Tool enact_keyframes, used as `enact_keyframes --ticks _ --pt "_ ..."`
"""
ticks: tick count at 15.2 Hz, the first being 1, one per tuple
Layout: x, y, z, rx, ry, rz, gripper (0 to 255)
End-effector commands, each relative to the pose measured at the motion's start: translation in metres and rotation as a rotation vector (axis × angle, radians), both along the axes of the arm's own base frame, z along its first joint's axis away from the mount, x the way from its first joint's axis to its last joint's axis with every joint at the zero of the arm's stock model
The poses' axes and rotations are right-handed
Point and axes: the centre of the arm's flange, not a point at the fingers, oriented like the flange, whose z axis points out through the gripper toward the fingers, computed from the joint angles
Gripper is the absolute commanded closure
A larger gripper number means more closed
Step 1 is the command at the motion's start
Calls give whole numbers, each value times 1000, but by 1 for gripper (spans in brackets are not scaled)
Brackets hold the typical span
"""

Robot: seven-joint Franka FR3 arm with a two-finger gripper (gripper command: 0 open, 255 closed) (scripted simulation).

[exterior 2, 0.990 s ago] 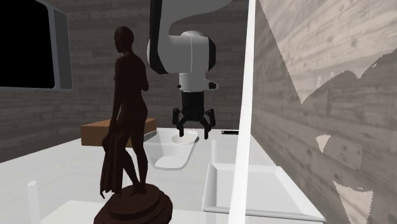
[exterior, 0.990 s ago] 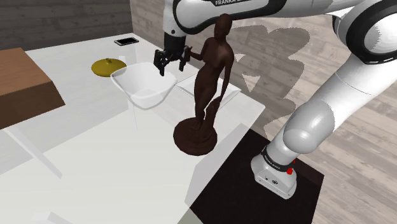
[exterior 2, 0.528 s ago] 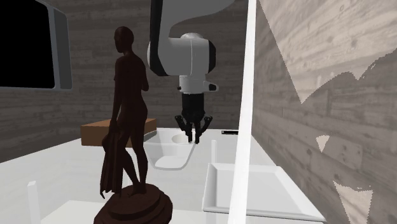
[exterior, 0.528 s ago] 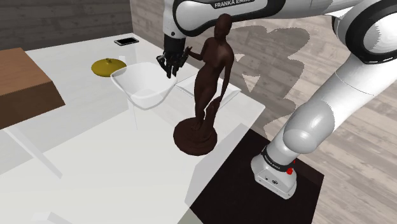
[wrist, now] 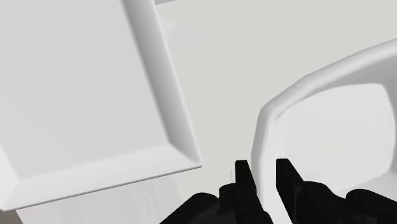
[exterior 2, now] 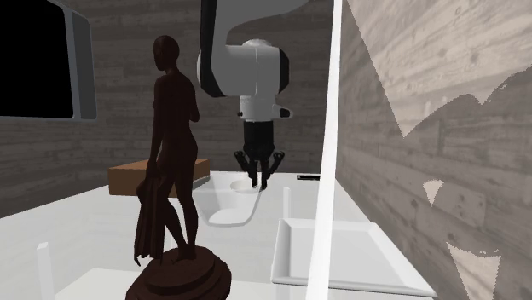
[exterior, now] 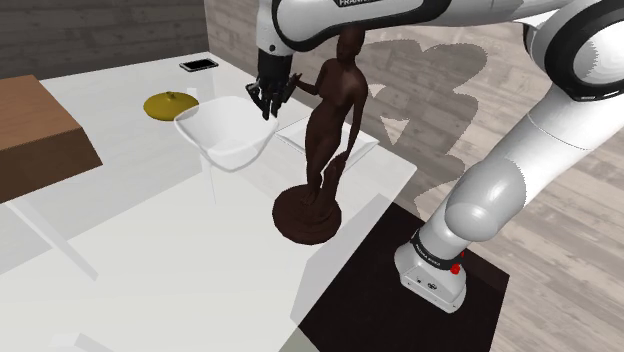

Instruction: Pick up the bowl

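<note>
Bowl [exterior: 226,136] sits on the white bench [exterior: 150,240] beside a flat tray [wrist: 83,95]. My end effector [wrist: 263,167] pinches its tray-side rim. It looks stiff, light, probably slippery, so that thin wall suits me.

White bowl [exterior: 225,135]: squarish, rounded corners, thick rim, walls narrowing to small base. Inside smooth, same plain white. Upright, mouth up, base on white worktop [exterior: 150,230]. Position in shoulder view: upper part of frame, left of centre. In second exterior view, bowl [exterior 2: 228,203] sits mid-frame, a little below centre. Rim edge toward shoulder view's right lies under pincer [exterior: 268,102]. Wrist view: curved rim wall runs down into narrow gap between two black fingers, clasped there, rest of bowl spreading off to one side.
</note>
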Motion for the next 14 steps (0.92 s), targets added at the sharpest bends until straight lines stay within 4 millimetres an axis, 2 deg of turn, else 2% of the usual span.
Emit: enact_keyframes --ticks 1,12,14 --pt "1 0 11 0 0 0 255" --pt "1 0 69 0 0 0 255" --pt "1 0 70 0 0 0 255"
